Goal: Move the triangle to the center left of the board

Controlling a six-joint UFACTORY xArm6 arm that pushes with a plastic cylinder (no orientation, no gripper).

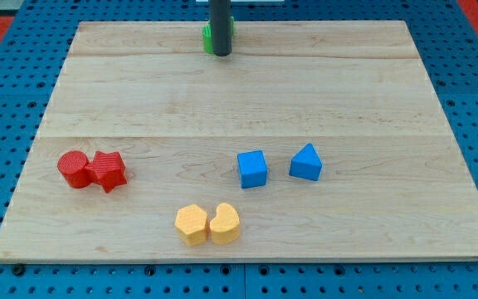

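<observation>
Standing at the frame's top centre, my tip has no claw to open or close. The blue triangle lies far below-right, so it must be pushed leftward across the bench.

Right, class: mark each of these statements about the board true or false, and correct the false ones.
1. The tip is at the view's top, against the green block. True.
2. The blue triangle lies to the view's left of the blue cube. False: it lies to the cube's right.
3. The red cylinder and red star touch. True.
4. The two yellow blocks sit at the view's top right. False: they sit near the bottom, about mid-width.
5. The tip touches the blue triangle. False: it is far from it.
</observation>
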